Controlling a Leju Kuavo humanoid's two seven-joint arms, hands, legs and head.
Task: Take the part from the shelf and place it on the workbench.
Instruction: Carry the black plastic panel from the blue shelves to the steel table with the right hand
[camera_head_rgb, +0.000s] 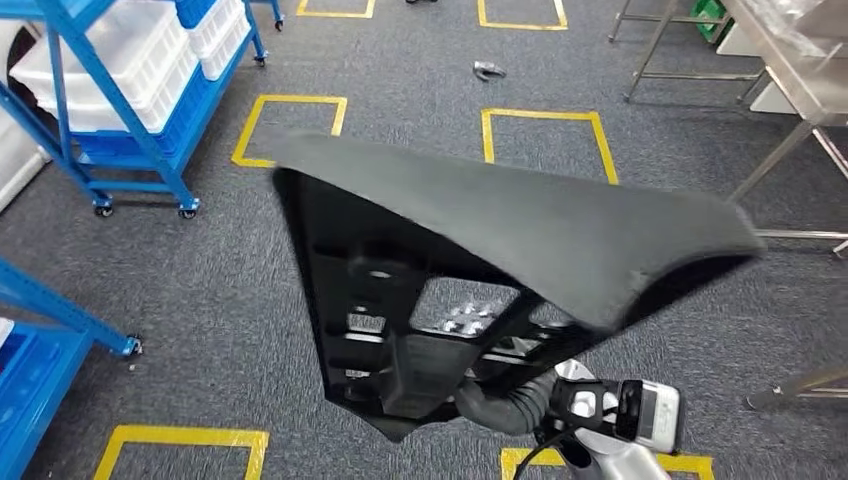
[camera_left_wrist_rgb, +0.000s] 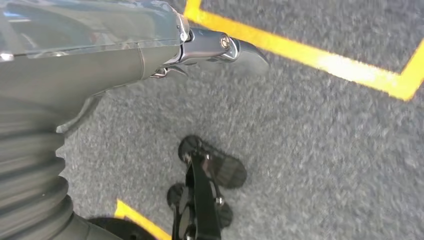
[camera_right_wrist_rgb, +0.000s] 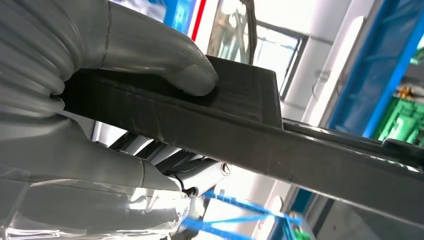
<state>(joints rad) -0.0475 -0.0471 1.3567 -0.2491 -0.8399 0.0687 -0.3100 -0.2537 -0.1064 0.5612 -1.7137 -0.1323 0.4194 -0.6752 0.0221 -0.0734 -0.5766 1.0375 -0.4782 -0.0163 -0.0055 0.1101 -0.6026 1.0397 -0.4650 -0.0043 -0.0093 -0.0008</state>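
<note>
**A:** Head view first: where is the part?

**B:** The large black moulded panel with a felt-like face and ribbed plastic underside (camera_head_rgb: 500, 240) is held up in the air above the grey carpet floor (camera_head_rgb: 200, 300), tilted, its lower narrow end down by the robot's right hand (camera_head_rgb: 470, 385). That hand grips the panel from beneath; its grey ribbed cuff and silver forearm run off behind it.

**A:** And around the panel?

**B:** Beyond the panel's far left corner stands a blue wheeled metal rack loaded with white plastic bins (camera_head_rgb: 120, 80). Yellow tape squares (camera_head_rgb: 545, 135) mark the carpet beyond the panel's far edge. Off the panel's right tip stands a steel-legged workbench (camera_head_rgb: 800, 90), well apart from it. A small grey object lies on the carpet farther off, too small to identify.

**A:** Left wrist view?

**B:** The left hand (camera_left_wrist_rgb: 150, 55) hangs over the carpet, silver and grey, with one pointed fingertip (camera_left_wrist_rgb: 250, 52) showing near a yellow tape line (camera_left_wrist_rgb: 320, 60). It touches nothing seen here; whether its fingers are spread or curled, I cannot tell.

**A:** Right wrist view?

**B:** A thick grey thumb (camera_right_wrist_rgb: 165, 60) presses onto the panel's dark edge (camera_right_wrist_rgb: 260, 135), with the silver fingers clamped on its other side. Blue rack posts and a bright window sit blurred behind the panel.
</note>
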